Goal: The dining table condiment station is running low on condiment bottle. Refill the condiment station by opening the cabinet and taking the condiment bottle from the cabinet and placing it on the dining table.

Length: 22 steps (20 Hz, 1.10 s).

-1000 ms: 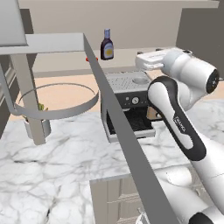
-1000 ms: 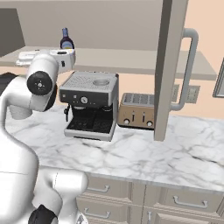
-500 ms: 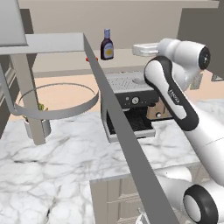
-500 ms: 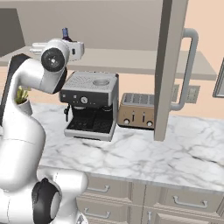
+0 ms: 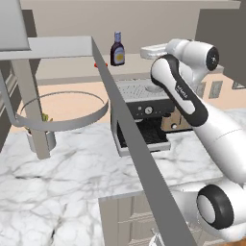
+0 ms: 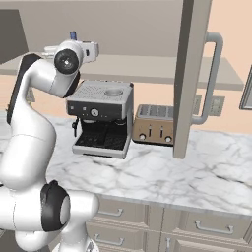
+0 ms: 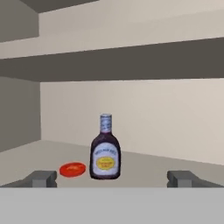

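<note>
1. My gripper (image 7: 112,179) is spread fully wide, holding nothing, pointed into the open cabinet (image 7: 131,65).
2. The condiment bottle (image 7: 105,151) stands upright on the cabinet shelf, straight ahead between my fingertips (image 7: 43,178) but not touching them; long axis vertical, bluish cap up, label toward me.
3. A flat red disc (image 7: 72,169) lies just beside it, on its left in the hand view.
4. Since a second ago my arm has lifted and swung up toward the shelf; bottle (image 5: 117,49) unmoved.
5. Bottle is dark and glossy with rounded shoulders and a narrow neck. Cabinet inside is plain matte beige.
6. Below: boxy metal espresso machine (image 6: 102,118), toaster (image 6: 154,123), veined marble counter (image 6: 162,172).
</note>
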Motion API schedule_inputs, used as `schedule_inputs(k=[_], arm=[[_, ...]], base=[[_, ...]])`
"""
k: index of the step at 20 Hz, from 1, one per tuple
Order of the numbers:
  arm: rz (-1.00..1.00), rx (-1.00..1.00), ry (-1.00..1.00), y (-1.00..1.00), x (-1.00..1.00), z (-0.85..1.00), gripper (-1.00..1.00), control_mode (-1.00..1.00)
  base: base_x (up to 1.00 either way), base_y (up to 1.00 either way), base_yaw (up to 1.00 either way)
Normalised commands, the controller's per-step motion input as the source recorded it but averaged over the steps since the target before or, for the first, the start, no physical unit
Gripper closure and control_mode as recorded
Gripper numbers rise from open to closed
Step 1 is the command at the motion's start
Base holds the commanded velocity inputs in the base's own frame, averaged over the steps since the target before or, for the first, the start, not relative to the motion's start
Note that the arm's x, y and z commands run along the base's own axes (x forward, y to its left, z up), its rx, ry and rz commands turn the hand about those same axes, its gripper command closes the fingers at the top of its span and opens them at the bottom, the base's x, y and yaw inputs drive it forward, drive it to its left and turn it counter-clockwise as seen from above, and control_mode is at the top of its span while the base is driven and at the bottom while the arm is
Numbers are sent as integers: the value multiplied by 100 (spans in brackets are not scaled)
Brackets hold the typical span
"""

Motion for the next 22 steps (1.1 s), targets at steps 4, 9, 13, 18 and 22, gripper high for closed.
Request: schedule_inputs(k=[4,9,13,18,22], arm=[[-4,-5,-10,18,41,0,-100,-100],[-2,-4,-6,20,44,0,-100,-100],[0,-2,0,1,10,-6,-100,-100],[-1,0,3,13,42,-1,-100,-100],[-3,0,5,32,55,0,-100,-100]], base=[[0,0,0],[0,0,0],[0,0,0],[0,0,0],[0,0,0]])
